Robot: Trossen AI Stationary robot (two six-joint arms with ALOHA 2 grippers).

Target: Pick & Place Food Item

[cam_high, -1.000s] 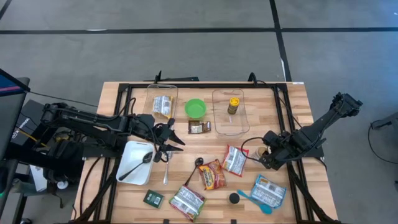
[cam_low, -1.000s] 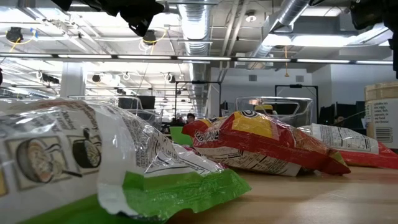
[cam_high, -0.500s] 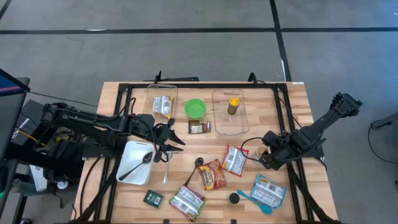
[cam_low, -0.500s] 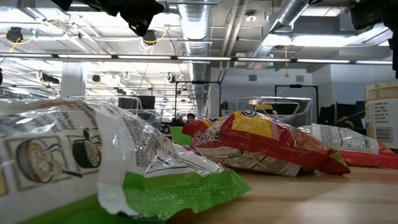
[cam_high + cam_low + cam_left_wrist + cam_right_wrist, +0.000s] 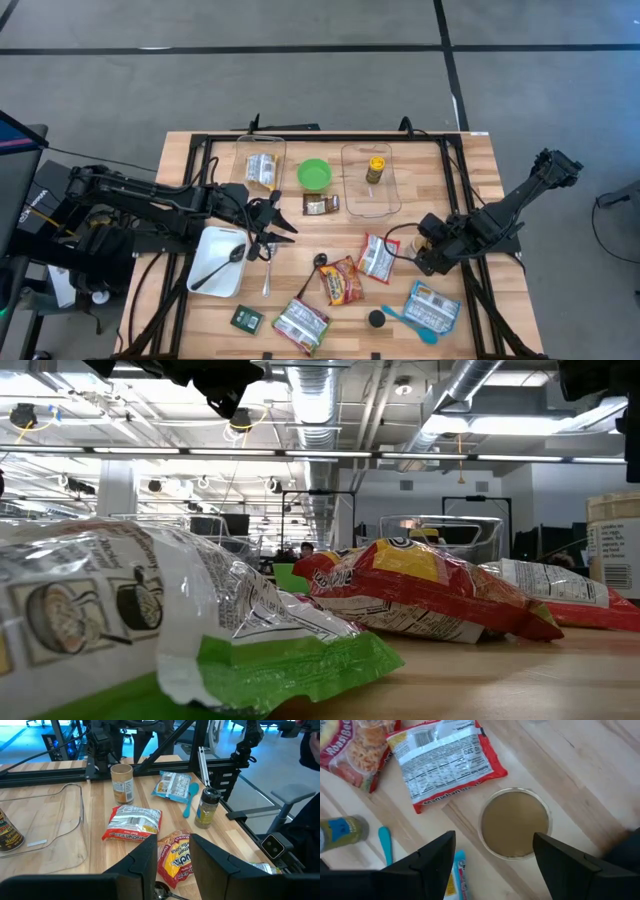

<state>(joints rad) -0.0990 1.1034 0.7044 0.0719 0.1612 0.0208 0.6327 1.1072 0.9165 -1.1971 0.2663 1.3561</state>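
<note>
Two grippers over table. Left gripper [image 5: 272, 232] left of centre in high view, beside white tray [image 5: 204, 262], fingers slightly apart, holding nothing. Red-and-silver noodle packet [image 5: 377, 258] lies flat right of centre, long axis running upper right to lower left. Right gripper [image 5: 428, 250] further right, fingers wide apart above round cup [image 5: 515, 823], empty.

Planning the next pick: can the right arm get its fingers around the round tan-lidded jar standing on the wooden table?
Probably yes. The right gripper hangs over the round tan-lidded jar with fingers open, wider than the lid; nothing lies between. The red-edged noodle packet lies close beside it.
</note>
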